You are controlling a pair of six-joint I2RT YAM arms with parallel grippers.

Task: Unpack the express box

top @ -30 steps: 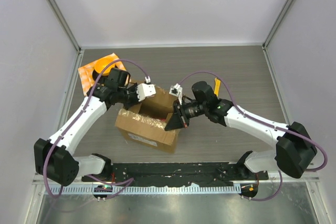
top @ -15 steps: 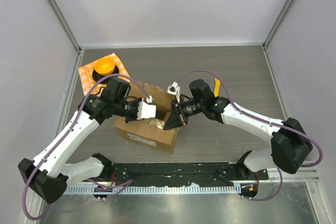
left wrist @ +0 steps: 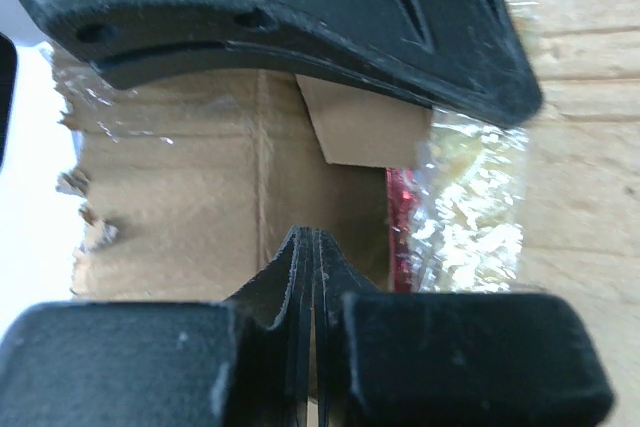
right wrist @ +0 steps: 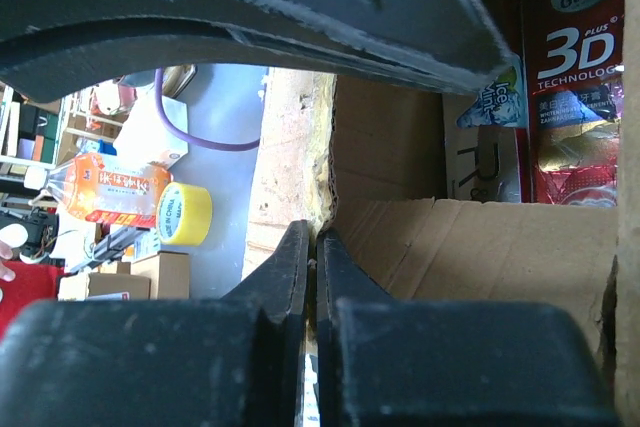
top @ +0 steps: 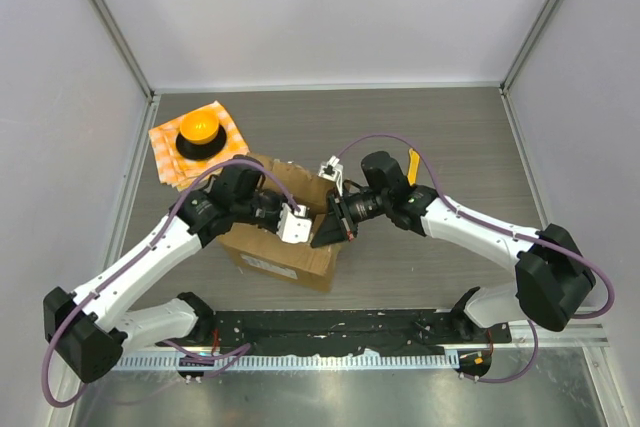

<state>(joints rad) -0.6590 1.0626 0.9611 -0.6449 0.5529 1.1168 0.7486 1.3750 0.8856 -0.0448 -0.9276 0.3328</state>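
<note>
Your left gripper (left wrist: 312, 244) is clenched shut above the open brown cardboard box (top: 275, 259). Your right gripper (right wrist: 312, 234) pinches its wall.

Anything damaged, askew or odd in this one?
The express box sits skewed on the table, and its opened seam is ragged: torn cardboard edge and crinkled clear tape hanging loose. Nothing looks spilled.

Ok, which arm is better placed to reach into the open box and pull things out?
Left, probably. The left arm has its empty, shut jaws over the express box opening; the right arm pinches a flap edge in its jaws.
</note>
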